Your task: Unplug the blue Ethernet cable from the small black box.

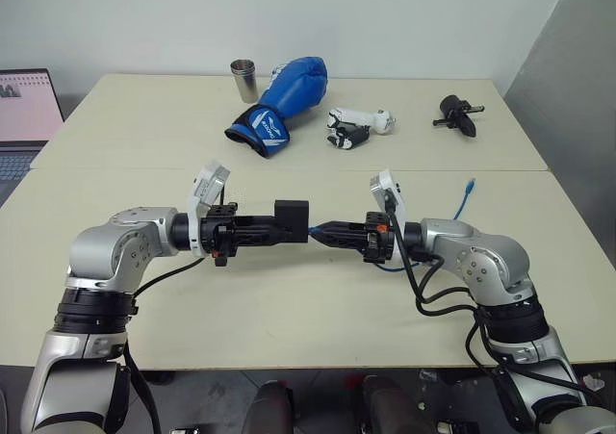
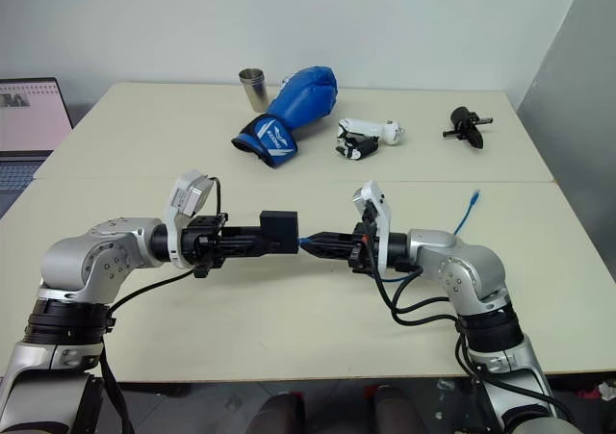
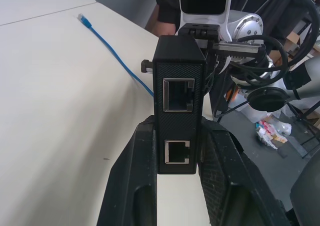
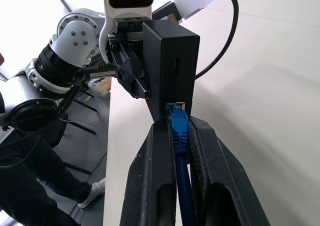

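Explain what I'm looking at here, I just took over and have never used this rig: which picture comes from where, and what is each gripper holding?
It is a humanoid robot with two arms, each ending in a two-fingered gripper. The two wide pictures come from its head camera, looking down over a beige table. The two close pictures come from cameras on its wrists.

The left gripper is shut on the small black box, held above the table. The left wrist view shows two ports on the box's near face. The right gripper is shut on the plug of the blue Ethernet cable, which is still seated in the box's opposite face. The cable's free end lies on the table.

Further back lie a metal cup, a blue boxing glove, a white handheld device and a black knobbed part. A laptop sits at the left.
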`<state>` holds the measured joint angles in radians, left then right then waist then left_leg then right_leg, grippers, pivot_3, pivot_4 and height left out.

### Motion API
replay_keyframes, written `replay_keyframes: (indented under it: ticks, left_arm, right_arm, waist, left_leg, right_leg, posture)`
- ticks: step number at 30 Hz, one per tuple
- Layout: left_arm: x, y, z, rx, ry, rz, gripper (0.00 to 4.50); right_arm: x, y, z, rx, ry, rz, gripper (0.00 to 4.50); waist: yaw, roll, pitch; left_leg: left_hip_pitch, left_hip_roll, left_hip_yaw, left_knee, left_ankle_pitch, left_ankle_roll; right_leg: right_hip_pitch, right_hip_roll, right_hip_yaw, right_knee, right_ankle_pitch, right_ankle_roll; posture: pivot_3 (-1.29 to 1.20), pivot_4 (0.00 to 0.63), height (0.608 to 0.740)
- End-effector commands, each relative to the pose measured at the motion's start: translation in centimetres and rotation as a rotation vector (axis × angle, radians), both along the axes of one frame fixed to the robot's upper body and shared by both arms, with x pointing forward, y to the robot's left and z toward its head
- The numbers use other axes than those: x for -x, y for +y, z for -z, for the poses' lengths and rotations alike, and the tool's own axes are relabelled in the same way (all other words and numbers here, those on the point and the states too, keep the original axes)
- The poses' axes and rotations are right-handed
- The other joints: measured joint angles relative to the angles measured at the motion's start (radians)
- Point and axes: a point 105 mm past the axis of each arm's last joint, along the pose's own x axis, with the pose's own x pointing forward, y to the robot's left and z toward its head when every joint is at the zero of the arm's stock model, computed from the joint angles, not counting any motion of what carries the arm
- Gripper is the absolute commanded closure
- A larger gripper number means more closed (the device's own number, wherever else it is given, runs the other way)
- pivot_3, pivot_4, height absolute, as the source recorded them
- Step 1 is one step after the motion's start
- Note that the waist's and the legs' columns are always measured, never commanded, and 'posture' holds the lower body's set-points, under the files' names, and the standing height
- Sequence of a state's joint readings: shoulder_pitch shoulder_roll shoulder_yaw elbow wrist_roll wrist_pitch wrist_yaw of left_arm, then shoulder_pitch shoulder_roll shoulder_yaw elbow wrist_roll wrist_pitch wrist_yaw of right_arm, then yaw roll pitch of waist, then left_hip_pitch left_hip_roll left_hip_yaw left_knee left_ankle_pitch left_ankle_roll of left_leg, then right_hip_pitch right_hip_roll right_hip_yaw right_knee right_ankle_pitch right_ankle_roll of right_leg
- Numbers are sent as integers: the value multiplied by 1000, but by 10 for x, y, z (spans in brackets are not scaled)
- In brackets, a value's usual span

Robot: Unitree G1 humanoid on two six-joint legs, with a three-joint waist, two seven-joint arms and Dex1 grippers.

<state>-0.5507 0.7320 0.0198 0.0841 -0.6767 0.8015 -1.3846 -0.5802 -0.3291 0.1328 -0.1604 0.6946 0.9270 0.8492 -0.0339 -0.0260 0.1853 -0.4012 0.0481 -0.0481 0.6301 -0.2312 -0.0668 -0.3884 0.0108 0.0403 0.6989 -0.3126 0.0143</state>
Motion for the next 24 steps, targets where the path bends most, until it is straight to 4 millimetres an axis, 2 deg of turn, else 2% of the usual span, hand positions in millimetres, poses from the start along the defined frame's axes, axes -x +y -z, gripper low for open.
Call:
replay_keyframes:
  ticks: [1, 7, 13, 15, 19, 21, 24]
  left_arm:
    - [3, 1, -5, -22, -48, 15, 3720]
    - [-6, 25, -5, -65, -75, -82, 3720]
    - [-7, 33, -1, -80, -82, -112, 3720]
    - [-8, 34, 0, -84, -85, -131, 3720]
    - [-13, 30, 4, -70, -89, -181, 3720]
    - [-17, 26, 6, -64, -99, -204, 3720]
    - [-20, 19, 8, -62, -121, -225, 3720]
  right_arm:
    - [2, 0, -13, -18, -40, -15, 4423]
    - [-5, -30, 5, 51, 4, 64, 4423]
    - [-16, -64, 16, 100, 12, 192, 4425]
    - [-33, -79, 16, 119, -40, 320, 4425]
    - [-87, -119, 27, 303, -297, 717, 4425]
    - [-101, -131, 32, 371, -371, 825, 4425]
    - [-111, -134, 43, 418, -395, 891, 4425]
  waist:
    - [0, 0, 0]
    - [0, 0, 0]
    - [1, 0, 0]
    - [1, 0, 0]
    - [0, 0, 0]
    - [0, 0, 0]
    - [0, 0, 0]
  left_leg:
    - [0, 0, 0, 0, 0, 0]
    - [0, 0, 0, 0, 0, 0]
    - [0, 0, 0, 0, 0, 0]
    - [0, 0, 0, 0, 0, 0]
    - [0, 0, 1, 0, 0, 0]
    - [0, 0, 2, 0, 0, 0]
    - [0, 0, 2, -1, 0, 0]
  right_leg:
    - [0, 0, 0, 0, 0, 0]
    - [0, 0, 0, 0, 0, 0]
    - [0, 0, 0, -1, 0, 0]
    - [0, 0, 0, -1, 0, 0]
    - [0, 0, 1, -1, -3, 5]
    - [0, 0, 1, -1, -3, 5]
    - [-1, 0, 2, -1, 0, 0]
  posture:
    - [0, 150, 740]
    - [0, 150, 740]
    - [0, 150, 740]
    - [0, 150, 740]
    - [0, 150, 740]
    - [0, 150, 740]
    - [0, 150, 740]
